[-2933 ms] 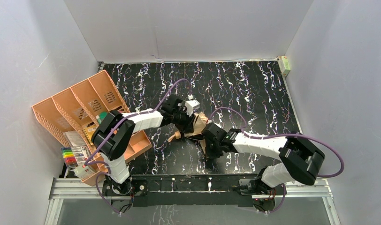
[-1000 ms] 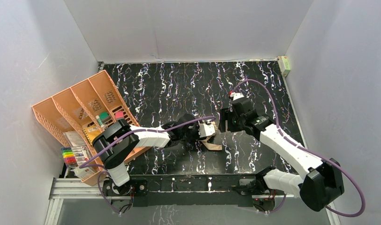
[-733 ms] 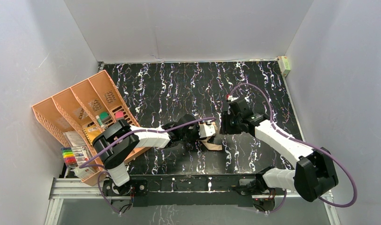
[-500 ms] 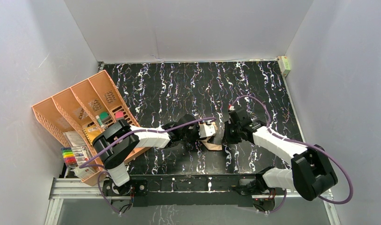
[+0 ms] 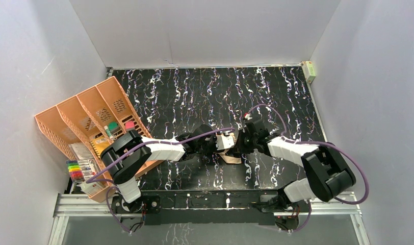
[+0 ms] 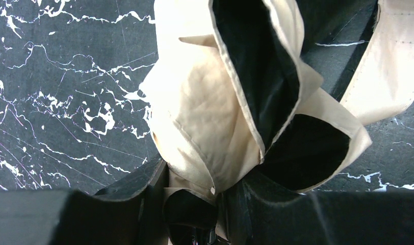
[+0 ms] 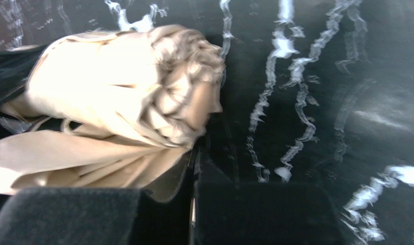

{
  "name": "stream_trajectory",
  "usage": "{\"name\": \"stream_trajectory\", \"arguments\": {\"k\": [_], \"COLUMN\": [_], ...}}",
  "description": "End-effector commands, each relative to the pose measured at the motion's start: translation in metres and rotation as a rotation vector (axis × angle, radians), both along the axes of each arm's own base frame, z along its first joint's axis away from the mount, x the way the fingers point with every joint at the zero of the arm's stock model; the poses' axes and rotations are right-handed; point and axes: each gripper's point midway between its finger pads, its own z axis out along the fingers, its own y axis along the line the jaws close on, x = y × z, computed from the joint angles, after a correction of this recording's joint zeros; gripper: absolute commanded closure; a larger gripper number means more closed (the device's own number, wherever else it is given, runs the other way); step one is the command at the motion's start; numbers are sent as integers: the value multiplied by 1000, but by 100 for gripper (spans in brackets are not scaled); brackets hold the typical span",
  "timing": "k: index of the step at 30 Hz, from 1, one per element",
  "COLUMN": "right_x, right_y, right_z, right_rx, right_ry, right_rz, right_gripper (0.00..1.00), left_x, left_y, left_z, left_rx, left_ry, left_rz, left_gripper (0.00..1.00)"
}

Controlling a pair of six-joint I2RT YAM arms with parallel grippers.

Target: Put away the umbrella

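The umbrella (image 5: 229,151) lies folded on the black marble table, tan outside, black inside. My left gripper (image 5: 216,143) is shut on its bunched canopy. In the left wrist view the folds (image 6: 210,117) rise from between my fingers (image 6: 144,204), the gripper (image 6: 205,186) clamping them, and the tan strap (image 6: 388,66) hangs at the right. My right gripper (image 5: 240,143) is at the umbrella's right end. In the right wrist view it (image 7: 193,158) has its jaws together, the gathered canopy end (image 7: 118,102) just ahead and left, and a flap of fabric over the left finger (image 7: 67,214). The handle is hidden.
An orange desk organizer (image 5: 87,120) stands at the left edge, with coloured markers (image 5: 76,171) and small items in it. A small pale box (image 5: 309,71) sits at the back right corner. Grey walls close in the table on three sides.
My right arm has swung in from the back right and lowered its gripper to the umbrella's right end. My left arm has kept its hold and stayed still over the last second.
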Motion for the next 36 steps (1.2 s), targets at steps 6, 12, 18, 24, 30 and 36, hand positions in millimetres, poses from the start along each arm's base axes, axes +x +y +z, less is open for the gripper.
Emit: {"name": "stream_trajectory", "arguments": {"k": [6, 12, 18, 24, 30, 36], "right_x": [-32, -62, -91, -60, -8, 47], "right_y": [21, 41, 48, 7, -24, -37], "right_z": [-1, 36, 67, 52, 94, 125], "right_rx": [113, 324, 471, 138, -46, -220], "right_ry": [112, 108, 137, 54, -220, -390], "right_rz": [178, 332, 444, 229, 86, 73], "right_gripper": [95, 95, 95, 72, 38, 10], "left_x": [-35, -34, -34, -37, -40, -50], "left_y": [52, 52, 52, 52, 51, 44], "left_z": [-60, -61, -61, -61, -59, -56], "left_rx": [248, 251, 253, 251, 256, 240], "left_ry": [155, 155, 156, 159, 134, 61], "left_rz": [1, 2, 4, -11, -57, -185], "left_gripper": [100, 100, 100, 100, 100, 100]}}
